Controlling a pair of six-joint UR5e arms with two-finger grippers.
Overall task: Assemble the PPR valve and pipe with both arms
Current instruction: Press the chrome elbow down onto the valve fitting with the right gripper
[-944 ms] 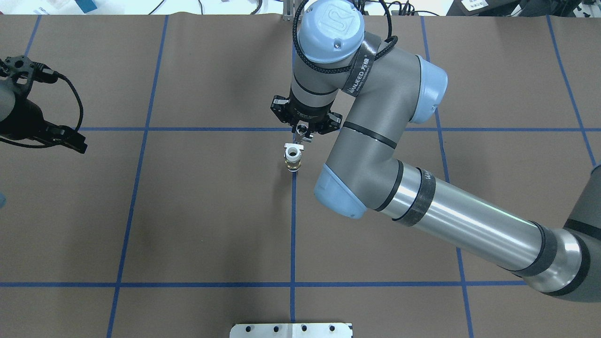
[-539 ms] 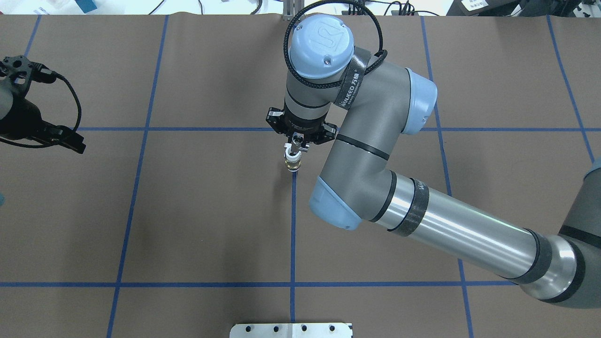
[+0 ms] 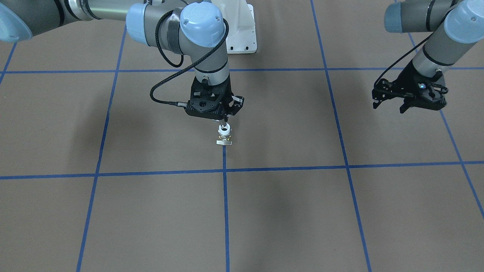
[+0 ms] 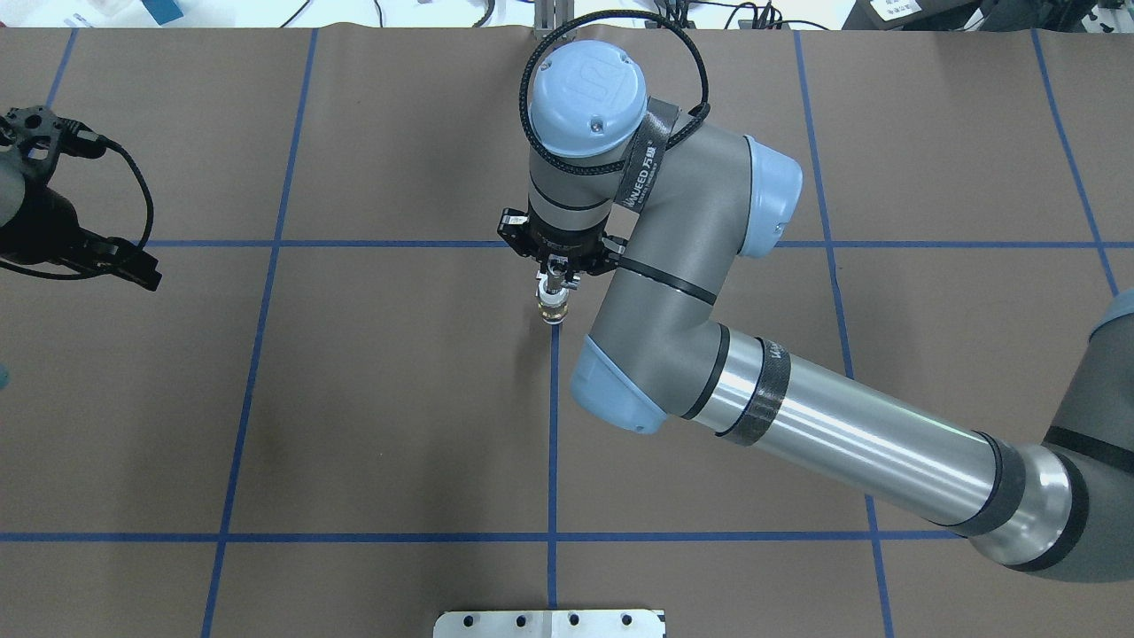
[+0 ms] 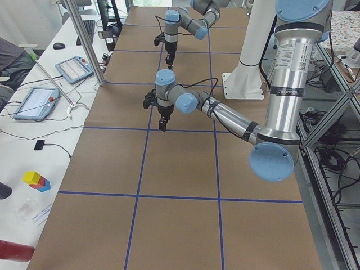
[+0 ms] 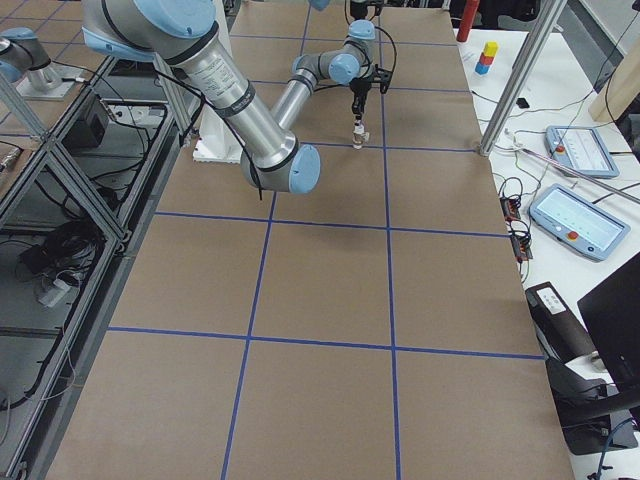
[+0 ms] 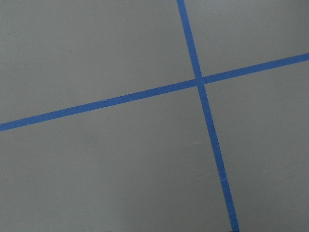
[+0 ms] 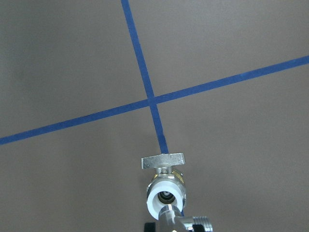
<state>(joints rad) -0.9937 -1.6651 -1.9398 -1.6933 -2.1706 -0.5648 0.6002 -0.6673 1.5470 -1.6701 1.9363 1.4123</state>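
Observation:
A small valve stands upright on the brown table at the centre, with a white PPR mouth on top, a brass body and a flat metal handle. It also shows in the overhead view and the right wrist view. My right gripper hangs straight above it, fingertips just over the white mouth, holding a small metal fitting. My left gripper hovers open and empty far off at the table's left side. No pipe is in view.
Blue tape lines divide the brown table into squares. The white pedestal base stands behind the valve. A metal plate lies at the near edge. Tablets and cables lie on the operators' side table.
My right arm has lowered a little, bringing the metal fitting closer to the valve's white mouth. The left arm has barely moved.

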